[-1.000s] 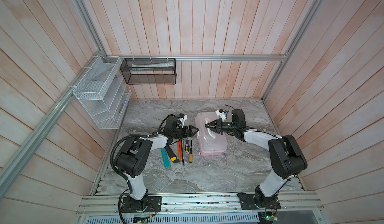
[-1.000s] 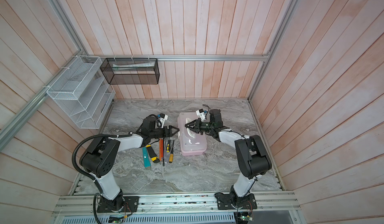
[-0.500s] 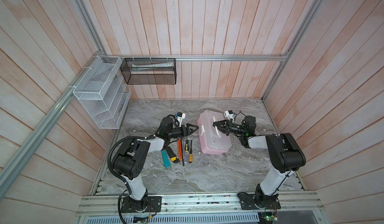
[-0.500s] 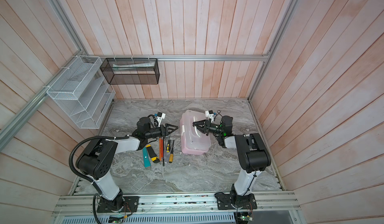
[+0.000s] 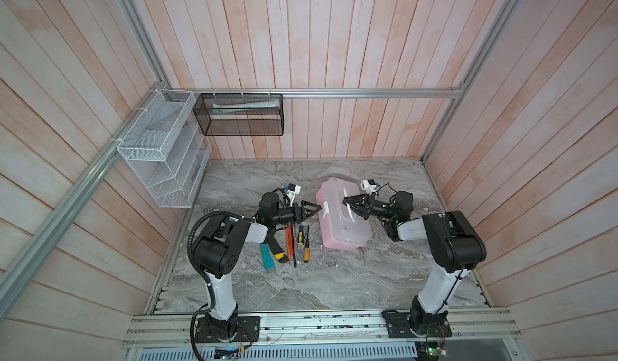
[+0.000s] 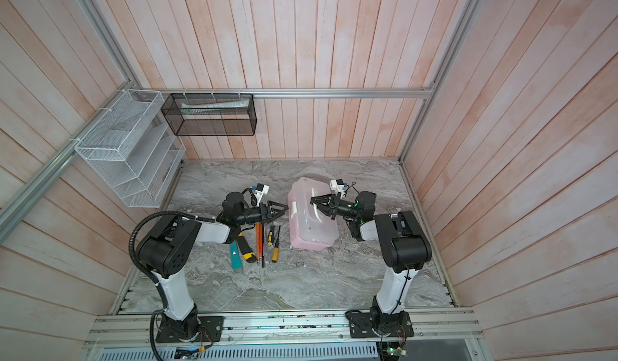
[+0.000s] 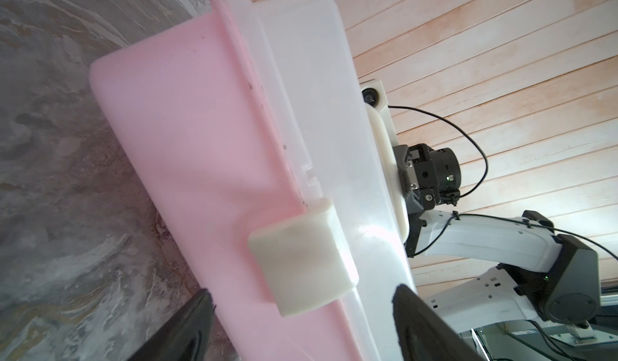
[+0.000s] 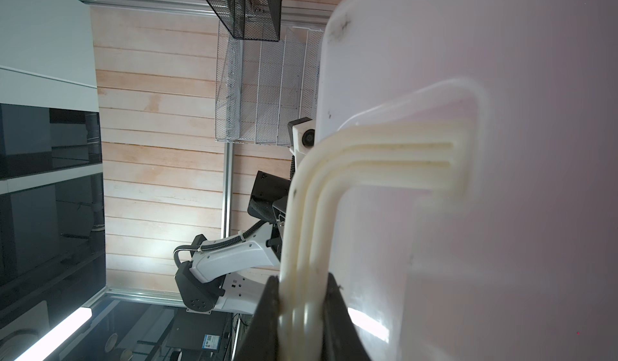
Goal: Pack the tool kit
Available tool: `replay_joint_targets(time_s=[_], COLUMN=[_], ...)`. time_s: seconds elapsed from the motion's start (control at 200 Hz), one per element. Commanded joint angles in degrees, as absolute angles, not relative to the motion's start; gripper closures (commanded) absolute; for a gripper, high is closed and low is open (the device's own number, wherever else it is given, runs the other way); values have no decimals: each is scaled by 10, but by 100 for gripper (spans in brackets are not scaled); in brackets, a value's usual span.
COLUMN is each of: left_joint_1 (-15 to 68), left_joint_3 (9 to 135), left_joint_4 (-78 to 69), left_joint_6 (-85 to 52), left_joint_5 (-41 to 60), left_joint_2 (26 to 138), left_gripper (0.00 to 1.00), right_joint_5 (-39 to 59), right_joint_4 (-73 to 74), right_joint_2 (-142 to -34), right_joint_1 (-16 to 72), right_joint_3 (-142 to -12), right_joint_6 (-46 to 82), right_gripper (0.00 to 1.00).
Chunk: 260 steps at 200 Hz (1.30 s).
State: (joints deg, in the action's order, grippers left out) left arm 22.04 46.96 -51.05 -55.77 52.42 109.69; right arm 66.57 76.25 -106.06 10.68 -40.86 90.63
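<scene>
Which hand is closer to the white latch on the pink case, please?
Left. The left hand is open, right in front of the latch. The right hand is farther away, on top of the lid, shut on the white handle.

Judged a robotics lab test cell, dressed up as a room rather than a lived-in home. Plank walls [image 5: 334,41] framed in bare aluminium rails [image 5: 368,93]; marble-look tabletop [image 5: 334,282] for a floor. Left arm [image 5: 219,252] and right arm [image 5: 451,239] bolted to a slotted metal base [image 5: 317,324] along the near edge. White wire basket [image 5: 160,148] on the left wall and black mesh basket [image 5: 240,115] on the far wall, both tied to the rails. Beyond the cell, from the right wrist view: dark glossy panels [image 8: 50,142] and a strip light [image 8: 63,329].
</scene>
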Motion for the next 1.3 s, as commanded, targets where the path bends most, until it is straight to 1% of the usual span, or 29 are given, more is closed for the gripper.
replay_joint_targets(time_s=[0.0,0.3,0.485,0.75,0.815,0.9,0.98,1.17,1.295], left_joint_1=[228,239,250,226,221,218,218,218,218], left_joint_3=[483,495,495,469,468,470,472,469,468], left_joint_4=[-562,-578,-620,-853,-900,-917,-933,-892,-898], left_joint_6=[-578,-592,-623,-783,-821,-840,-856,-830,-840], left_joint_5=[545,550,561,583,585,586,588,589,590], left_joint_2=[1116,1128,1143,1181,1187,1186,1181,1161,1159], left_gripper=[14,14,15,15,15,15,15,15,15], right_joint_5=[679,675,670,666,665,664,638,609,596], right_joint_4=[767,731,753,740,723,689,627,524,453], right_joint_2=[-1075,-1078,-1087,-1085,-1086,-1080,-1069,-1039,-1022], right_joint_1=[110,116,120,120,120,120,119,119,118], right_joint_3=[-399,-405,-403,-393,-392,-392,-396,-409,-424], right_joint_6=[860,834,846,834,824,809,754,684,637], right_gripper=[100,100,100,100,100,100,100,100,100])
